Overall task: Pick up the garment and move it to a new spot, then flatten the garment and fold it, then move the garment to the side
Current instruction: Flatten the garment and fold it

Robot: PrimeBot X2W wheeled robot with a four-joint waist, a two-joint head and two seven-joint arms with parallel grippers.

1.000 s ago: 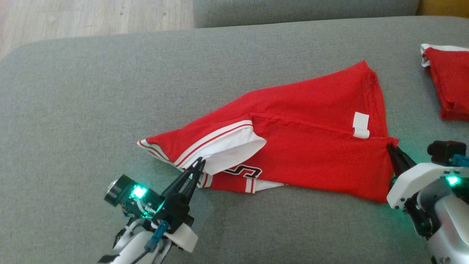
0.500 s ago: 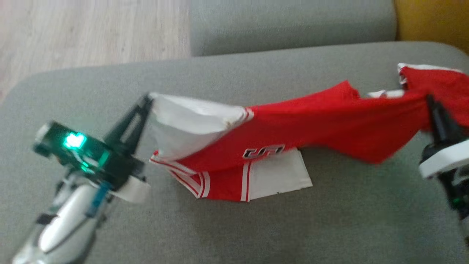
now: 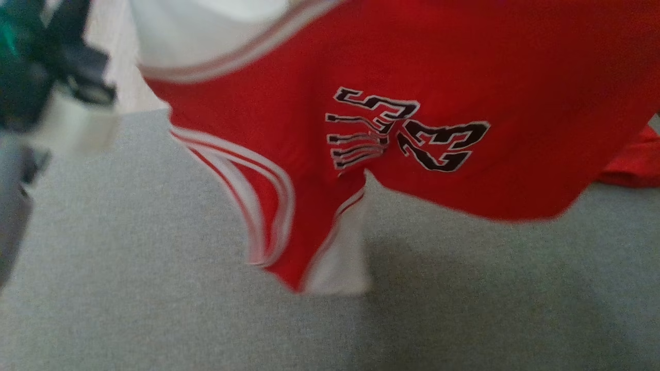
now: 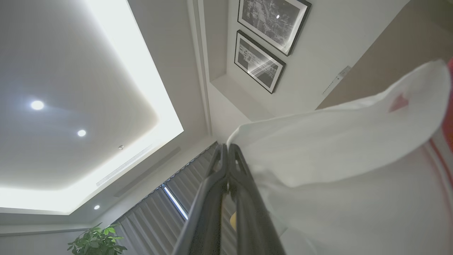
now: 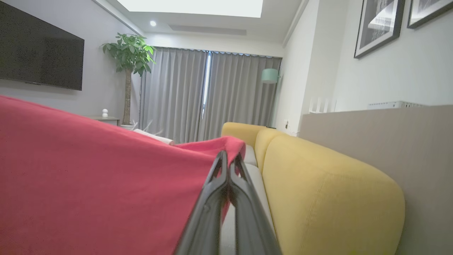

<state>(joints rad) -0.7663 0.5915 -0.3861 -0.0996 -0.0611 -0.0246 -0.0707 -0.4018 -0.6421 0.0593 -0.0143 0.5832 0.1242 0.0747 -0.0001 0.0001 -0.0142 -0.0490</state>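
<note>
The garment [image 3: 412, 67], a red jersey with white trim and a black-and-white number print, hangs in the air above the grey cushion [image 3: 154, 309], its lower corner dangling near the cushion. My left gripper [image 4: 226, 150] is shut on a white corner of the garment [image 4: 336, 141] and points up toward the ceiling; in the head view the left arm [image 3: 46, 77] is a blur at the upper left. My right gripper [image 5: 228, 157] is shut on a red edge of the garment [image 5: 88, 170].
A second red cloth [image 3: 637, 159] lies on the cushion at the right edge. In the right wrist view a yellow sofa [image 5: 318, 184] stands to the right, with curtains, a plant [image 5: 129, 53] and a wall screen behind.
Both grippers have lifted the garment off the cushion and spread it in the air. The head camera has also shifted, so the jersey now hangs close before it.
</note>
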